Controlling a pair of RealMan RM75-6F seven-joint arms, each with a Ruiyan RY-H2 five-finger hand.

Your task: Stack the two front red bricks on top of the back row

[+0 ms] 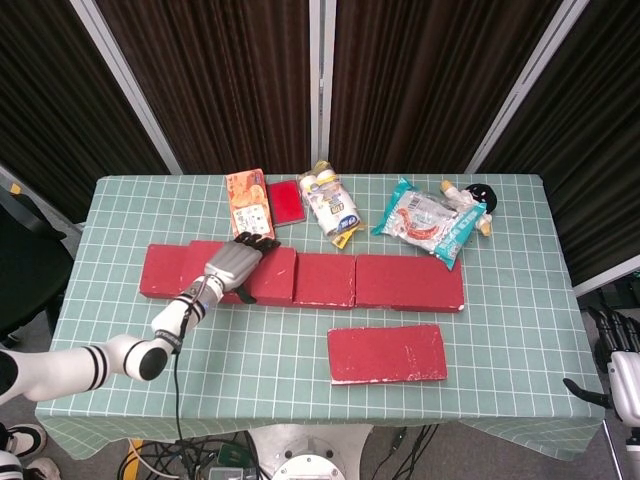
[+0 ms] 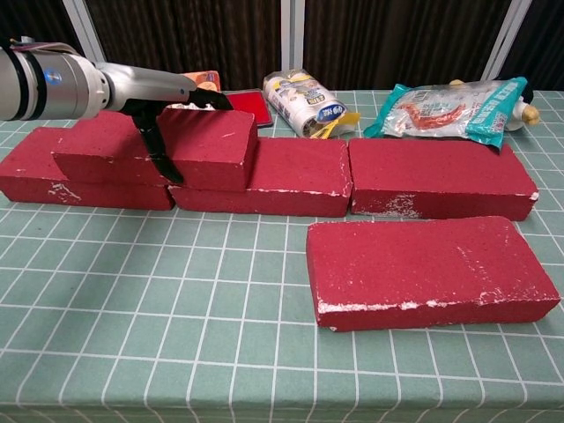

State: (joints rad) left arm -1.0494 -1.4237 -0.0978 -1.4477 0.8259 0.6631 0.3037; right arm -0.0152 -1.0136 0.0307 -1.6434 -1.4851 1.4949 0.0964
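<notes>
We see one red brick, the stacked brick, already lying on top of the back row, over the seam between the row's left brick and its middle brick. The left hand grips this stacked brick: its fingers reach over the top toward the far edge while the thumb presses down the near face, so the hand is closed on the brick. The right brick of the back row has nothing on it.

The other front brick lies flat on the green checked tablecloth, just in front of the row's right brick and apart from it, with white scuffs along its near edge.

The right hand shows only at the lower right corner of the head view, off the table and well apart from the bricks; we cannot tell how its fingers lie.

Behind the row we find an orange packet, a small red box, a bag of bottles and a blue-and-white snack bag.
</notes>
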